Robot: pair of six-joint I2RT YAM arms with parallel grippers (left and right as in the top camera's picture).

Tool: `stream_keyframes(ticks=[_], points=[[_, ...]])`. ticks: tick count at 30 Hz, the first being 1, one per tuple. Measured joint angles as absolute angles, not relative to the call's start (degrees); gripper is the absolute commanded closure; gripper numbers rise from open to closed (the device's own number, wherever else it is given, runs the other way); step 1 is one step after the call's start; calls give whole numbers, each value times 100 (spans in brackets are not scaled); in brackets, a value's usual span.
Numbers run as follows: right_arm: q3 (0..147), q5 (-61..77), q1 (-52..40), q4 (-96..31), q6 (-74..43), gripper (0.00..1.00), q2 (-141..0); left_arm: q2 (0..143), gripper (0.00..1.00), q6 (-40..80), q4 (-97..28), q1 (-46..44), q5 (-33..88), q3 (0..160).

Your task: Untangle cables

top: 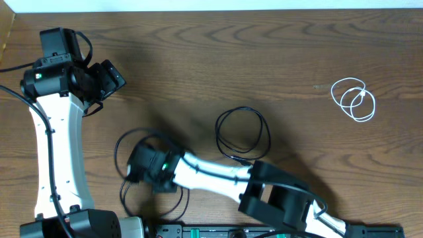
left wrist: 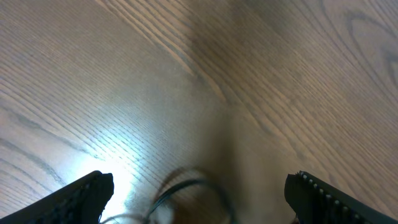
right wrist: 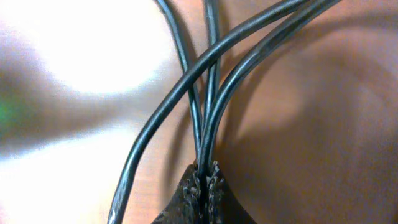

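Two black cables lie apart: a round loop (top: 243, 132) at the table's middle and looser loops (top: 129, 142) at the lower left. My right gripper (top: 132, 166) reaches into those left loops. In the right wrist view it (right wrist: 206, 169) is shut on two or three thin strands of the left black cable (right wrist: 205, 118), and another strand (right wrist: 149, 137) passes free to the left. The white cable (top: 353, 99) is coiled alone at the far right. My left gripper (top: 111, 76) hovers at the upper left, open (left wrist: 199, 182), with only a blurred dark loop (left wrist: 186, 190) below it.
Bare wooden table (top: 198, 59) surrounds the cables. The left arm's white link (top: 56, 152) runs down the left side. The right arm's body (top: 277, 198) crosses the bottom edge, just under the middle loop.
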State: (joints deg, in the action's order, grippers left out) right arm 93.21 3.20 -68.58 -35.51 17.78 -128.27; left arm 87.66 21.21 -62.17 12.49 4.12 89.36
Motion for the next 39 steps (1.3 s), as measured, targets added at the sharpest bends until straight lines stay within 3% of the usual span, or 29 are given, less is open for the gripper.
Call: stream_keyframes(ticks=[11, 12, 14, 16, 19, 34, 35, 39], points=[[9592, -102, -6259, -3817, 1544, 99, -12899, 8766, 7, 2123, -6217, 1249, 412, 8936], [9598, -113, -6259, -3811, 1542, 86, -12901, 8766, 6, 2123, -6217, 1249, 412, 8936], [9601, -117, -6259, -3830, 1496, 47, -12903, 8766, 6, 2123, -6217, 1249, 412, 8936], [9627, -89, -6259, -3857, 1500, 29, -12903, 8766, 7, 2123, -6217, 1249, 412, 8936], [9647, 43, -6259, -3868, 1498, 24, -12903, 8766, 7, 2123, -6219, 1249, 412, 8936], [9592, 349, -6274, -3389, 1208, 19, -12973, 8766, 7, 2123, -6217, 1249, 412, 8936], [9559, 379, -6276, -3310, 1186, 20, -12973, 8766, 7, 2121, -6217, 1249, 412, 8936], [9351, 517, -6276, -2877, 1087, 39, -12943, 8766, 7, 2121, -6215, 1249, 412, 8936]])
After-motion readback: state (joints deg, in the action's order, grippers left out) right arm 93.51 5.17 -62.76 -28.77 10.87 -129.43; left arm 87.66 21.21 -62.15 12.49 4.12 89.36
